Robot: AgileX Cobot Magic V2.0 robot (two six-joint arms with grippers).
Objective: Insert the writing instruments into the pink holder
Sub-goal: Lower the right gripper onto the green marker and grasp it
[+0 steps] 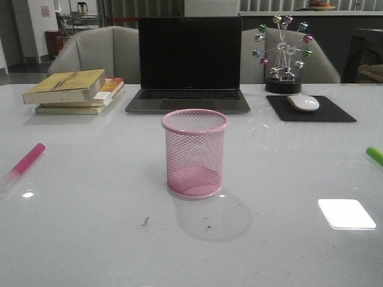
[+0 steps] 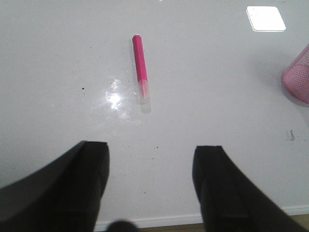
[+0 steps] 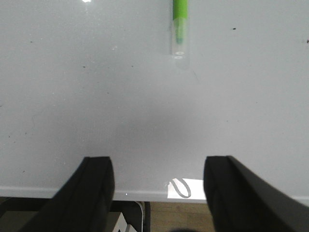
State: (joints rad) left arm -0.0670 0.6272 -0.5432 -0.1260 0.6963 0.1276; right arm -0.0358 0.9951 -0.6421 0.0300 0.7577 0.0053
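Place: an office or study workspace.
Counter (image 1: 90,227): a glossy white desk surface reflecting ceiling lights.
Computer: an open laptop (image 1: 188,63) with a dark screen stands at the back centre.
Pointing gear: a white mouse (image 1: 303,102) rests on a black mouse pad (image 1: 335,112) just right of the laptop.
Reading: a stack of books (image 1: 75,91) lies left of the laptop.
Desk ornament: a small ferris-wheel toy (image 1: 283,57) with coloured balls stands behind the mouse pad.
Stationery: a pink holder (image 1: 194,153) of wire mesh, a pink highlighter (image 1: 23,166) and a green highlighter (image 1: 375,156) lie on the counter.
Seating: grey upholstered chairs (image 1: 96,51) stand behind it.
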